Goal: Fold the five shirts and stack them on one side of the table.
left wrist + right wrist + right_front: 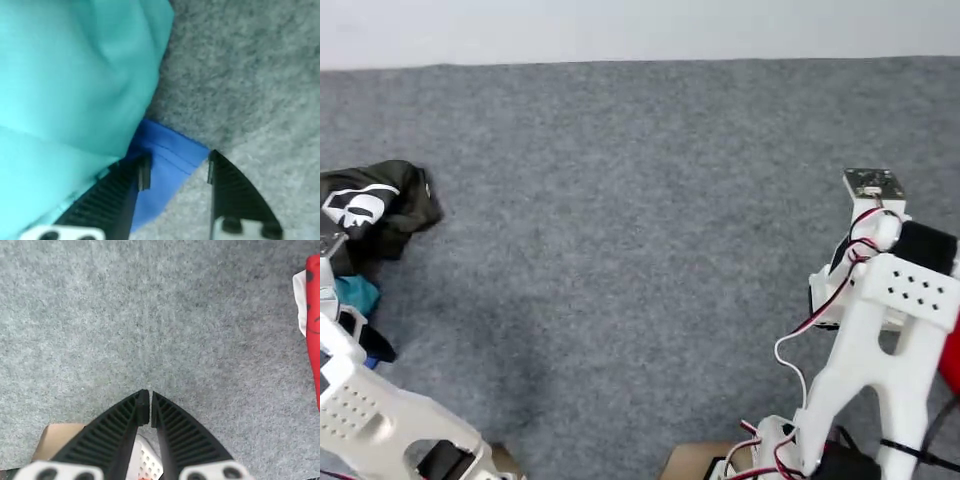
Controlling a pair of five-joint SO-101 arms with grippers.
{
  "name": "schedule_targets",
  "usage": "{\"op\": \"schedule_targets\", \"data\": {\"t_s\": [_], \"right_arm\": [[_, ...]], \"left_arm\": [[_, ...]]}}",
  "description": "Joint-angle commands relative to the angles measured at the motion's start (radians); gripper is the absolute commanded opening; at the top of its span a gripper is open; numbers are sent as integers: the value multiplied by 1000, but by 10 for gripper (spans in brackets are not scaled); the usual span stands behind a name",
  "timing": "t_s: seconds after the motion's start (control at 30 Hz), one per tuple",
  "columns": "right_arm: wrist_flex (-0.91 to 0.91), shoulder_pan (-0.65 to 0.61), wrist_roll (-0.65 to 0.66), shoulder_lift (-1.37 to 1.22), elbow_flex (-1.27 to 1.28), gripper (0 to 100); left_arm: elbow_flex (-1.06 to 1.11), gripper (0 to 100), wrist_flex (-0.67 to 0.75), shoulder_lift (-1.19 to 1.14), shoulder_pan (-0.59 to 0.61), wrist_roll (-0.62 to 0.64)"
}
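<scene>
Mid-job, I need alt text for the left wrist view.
The left gripper, jaws open, sits over a corner of blue cloth that pokes out from under a crumpled teal fabric shirt, on the grey felt-like table surface.

A teal shirt [75,80] partly hides the blue shirt [167,165].

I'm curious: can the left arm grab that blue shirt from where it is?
Probably yes: the left gripper sits open over a corner of the blue shirt, which pokes out from under the teal shirt.
</scene>
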State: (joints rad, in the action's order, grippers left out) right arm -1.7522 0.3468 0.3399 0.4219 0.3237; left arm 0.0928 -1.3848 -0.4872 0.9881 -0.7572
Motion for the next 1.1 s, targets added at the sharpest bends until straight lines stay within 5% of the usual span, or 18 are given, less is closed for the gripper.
{"op": "schedule_targets", "data": {"t_s": [0.0, 0.13, 0.63, 1.07], "right_arm": [[-45, -10, 9, 42, -6, 9], [-45, -10, 9, 42, -6, 9], [-42, -10, 14, 42, -11, 9], [-42, -12, 14, 42, -12, 9]], "left_arm": [[-4, 130, 28, -35, -21, -8], [-4, 4, 23, -35, -61, -8], [-2, 2, -192, 466, -204, -2], [-125, 2, -245, 1114, -637, 244]]}}
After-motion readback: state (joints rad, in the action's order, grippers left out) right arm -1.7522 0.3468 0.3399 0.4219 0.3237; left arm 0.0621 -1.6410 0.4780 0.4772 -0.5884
